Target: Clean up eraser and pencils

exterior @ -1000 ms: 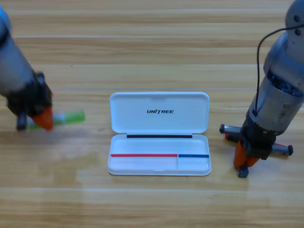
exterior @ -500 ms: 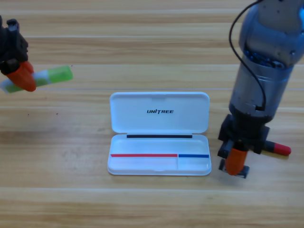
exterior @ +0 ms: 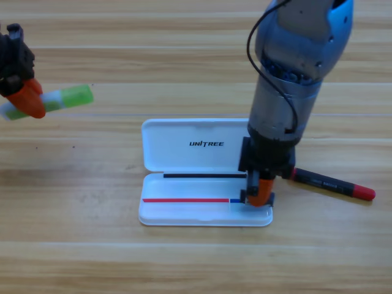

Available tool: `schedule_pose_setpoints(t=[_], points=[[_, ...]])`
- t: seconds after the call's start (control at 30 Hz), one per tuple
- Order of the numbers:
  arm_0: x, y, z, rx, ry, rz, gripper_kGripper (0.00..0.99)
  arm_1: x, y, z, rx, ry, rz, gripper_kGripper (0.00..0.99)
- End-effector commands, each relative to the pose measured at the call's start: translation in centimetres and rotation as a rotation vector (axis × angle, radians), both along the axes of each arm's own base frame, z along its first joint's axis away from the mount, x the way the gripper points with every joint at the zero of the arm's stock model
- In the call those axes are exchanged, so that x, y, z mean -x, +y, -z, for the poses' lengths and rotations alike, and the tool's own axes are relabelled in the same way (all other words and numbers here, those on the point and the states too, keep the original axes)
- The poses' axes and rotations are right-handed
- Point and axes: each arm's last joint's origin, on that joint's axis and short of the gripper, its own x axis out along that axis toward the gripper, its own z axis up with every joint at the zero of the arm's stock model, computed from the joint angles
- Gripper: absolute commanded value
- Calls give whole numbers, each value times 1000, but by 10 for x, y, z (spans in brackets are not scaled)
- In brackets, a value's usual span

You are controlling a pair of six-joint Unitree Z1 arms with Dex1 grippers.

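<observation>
White hinged plastic case [exterior: 205, 153], lid open, central on the wooden surface [exterior: 184, 263]. Right pincer [exterior: 260, 195] over its right compartment, clamping a small dark eraser [exterior: 267, 200]. Left pincer [exterior: 24, 101], far left of case, gripping the pale green-ended pencil [exterior: 67, 97]. Black red-ended pencil [exterior: 334, 184] lies right of case.

We see a wooden table [exterior: 184, 263] with a smooth, faintly shiny grain. The white case [exterior: 205, 147] looks like glossy plastic. The green-and-pale pencil [exterior: 67, 98] seems translucent plastic; the black-and-red pencil [exterior: 334, 184] looks matt. Both arms' shells appear smooth grey.
</observation>
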Motion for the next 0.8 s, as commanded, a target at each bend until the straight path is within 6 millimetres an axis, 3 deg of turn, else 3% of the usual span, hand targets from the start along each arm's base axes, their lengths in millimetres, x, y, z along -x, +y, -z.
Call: schedule_pose_setpoints(t=[0.03, 0.73, 0.77, 0.8], points=[[5, -3, 11, -17, 49, 12, 0, 1, 16, 36, 84, 31, -53, 0], [-1, -7, 28, -33, 83, 15, 0, -4, 18, 52, 115, 37, -60, 8], [-1, -7, 29, -34, 85, 15, 0, -4, 18, 53, 116, 38, -60, 133], [-2, -7, 29, -35, 86, 15, 0, -4, 18, 53, 116, 38, -60, 199]])
